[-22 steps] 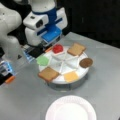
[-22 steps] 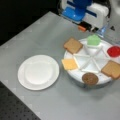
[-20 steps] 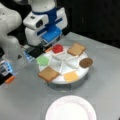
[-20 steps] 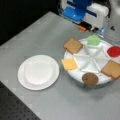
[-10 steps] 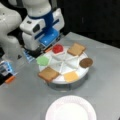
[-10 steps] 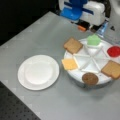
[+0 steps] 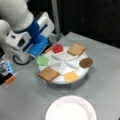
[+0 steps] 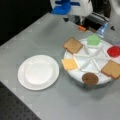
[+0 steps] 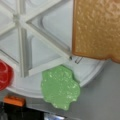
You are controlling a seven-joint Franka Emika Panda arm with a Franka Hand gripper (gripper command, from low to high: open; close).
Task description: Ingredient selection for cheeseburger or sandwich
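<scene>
The grey table (image 7: 105, 75) carries everything. The arm (image 7: 20, 22) fills the upper left in a front view; its gripper (image 7: 53, 40) is high over the tray's rim, nearest the lettuce, but its fingers are hidden, so I cannot tell how far they are parted or whether they hold anything. The white round plate (image 8: 38, 72) lies bare, well apart from the arm. The divided white tray (image 8: 91, 61) holds all the ingredients on its rim in a front view: lettuce (image 8: 94, 40) at 12 o'clock, tomato slice (image 8: 114, 51) at 2, a toast square (image 8: 112, 69) at 4, the patty (image 8: 90, 78) at 6, the cheese square (image 8: 69, 64) at 8, another toast square (image 8: 73, 45) at 10. In the wrist view the lettuce overhangs the tray's edge. No sandwich is stacked.
</scene>
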